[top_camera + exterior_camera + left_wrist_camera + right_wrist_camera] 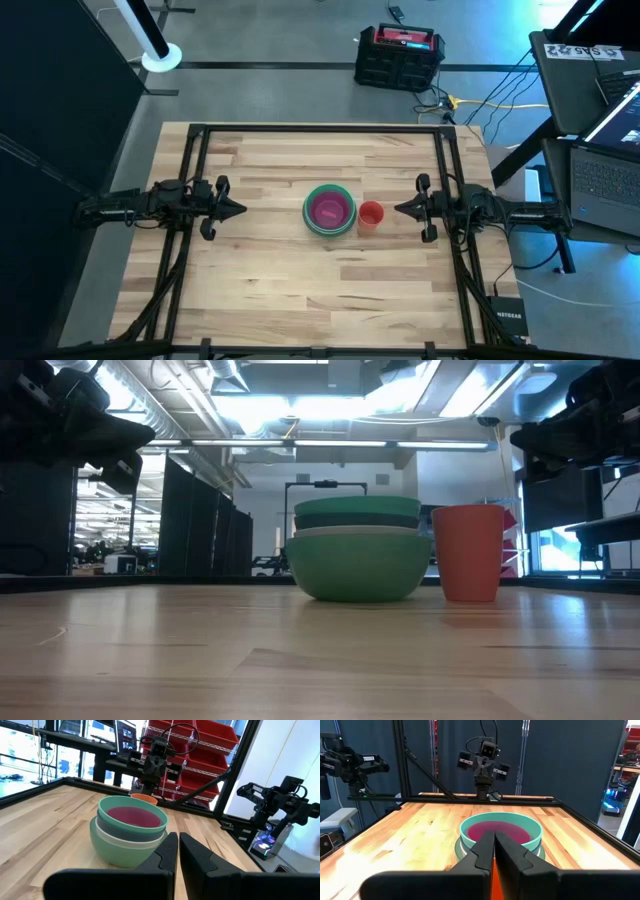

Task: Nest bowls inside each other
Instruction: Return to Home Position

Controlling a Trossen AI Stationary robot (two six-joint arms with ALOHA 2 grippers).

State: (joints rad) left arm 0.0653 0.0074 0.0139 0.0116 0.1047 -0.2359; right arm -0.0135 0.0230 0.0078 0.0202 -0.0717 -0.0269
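Note:
Several bowls sit nested in one stack (329, 210) at the middle of the table. A sage green bowl (358, 568) is outermost and rests on the wood. Above it show a white rim, a dark teal one and a green one (131, 811). The magenta bowl (498, 831) lies innermost. My left gripper (241, 209) hovers shut, pointing level at the stack from the table's left. My right gripper (399, 208) hovers shut on the right, pointing at the small orange cup (371, 215). Neither touches anything.
The orange cup (468, 552) stands upright just right of the stack, apart from it. Black frame rails (190, 170) run along the table's left, right and far sides. A laptop (605, 160) sits beyond the right edge. Bare wood lies near and far of the stack.

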